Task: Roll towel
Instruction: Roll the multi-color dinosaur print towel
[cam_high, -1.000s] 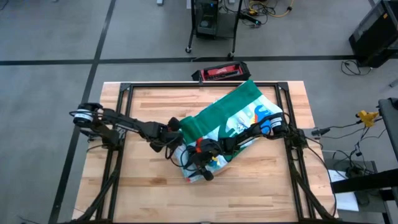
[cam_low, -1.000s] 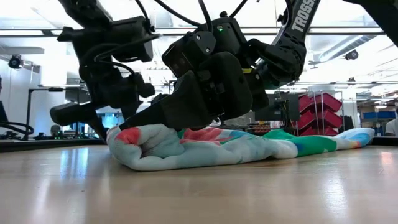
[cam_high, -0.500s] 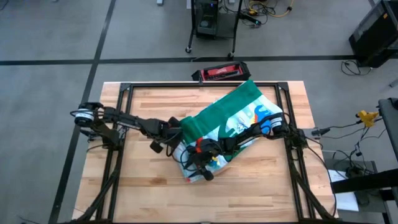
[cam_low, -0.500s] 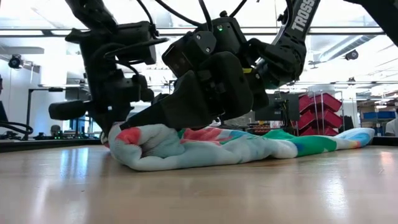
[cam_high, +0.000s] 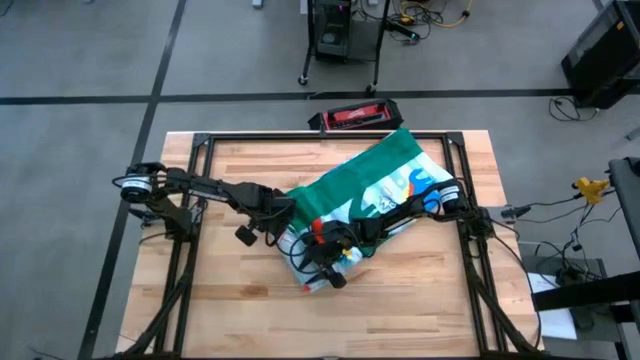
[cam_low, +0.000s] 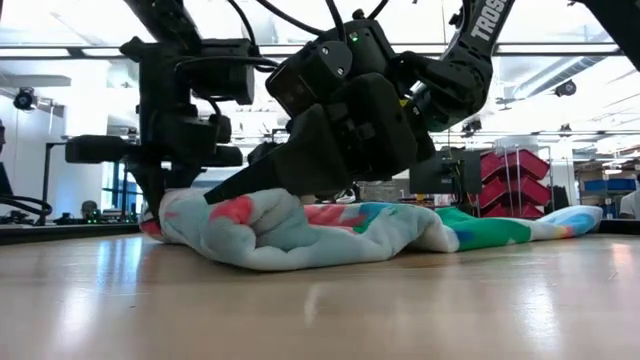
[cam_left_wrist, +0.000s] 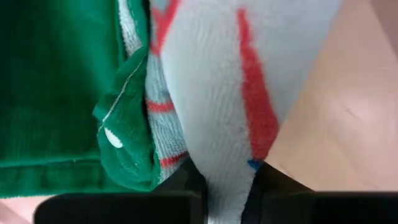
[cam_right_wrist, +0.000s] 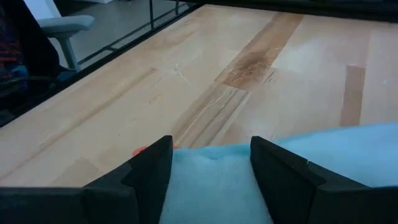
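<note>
The towel lies aslant on the wooden table. Its green back is up at the far right, and its striped dinosaur face is rolled into a thick bundle at the near left end. My left gripper reaches in from the table's left and is shut on the bundle's left side. My right gripper comes from the right over the towel and sits on the bundle's near end, with cloth filling the gap between its fingers. My left gripper pinches a fold of the striped face between its two fingers, right beside the green border. The fingers point almost straight down. That end of the bundle sits raised a little off the table. My right gripper has the pale blue bulge of the rolled end between its two fingers. It comes from above, slanting down toward the near left. The bundle under it rests on the table.
A black metal frame runs round the tabletop. A red and black case lies just beyond the far edge. Bare wood lies between the bundle and the near edge, and also at the left.
My left gripper has closed on the towel's left side and taken hold. The bundle's left end has risen and bulged toward the left. My right gripper has tipped up a little with the roll.
</note>
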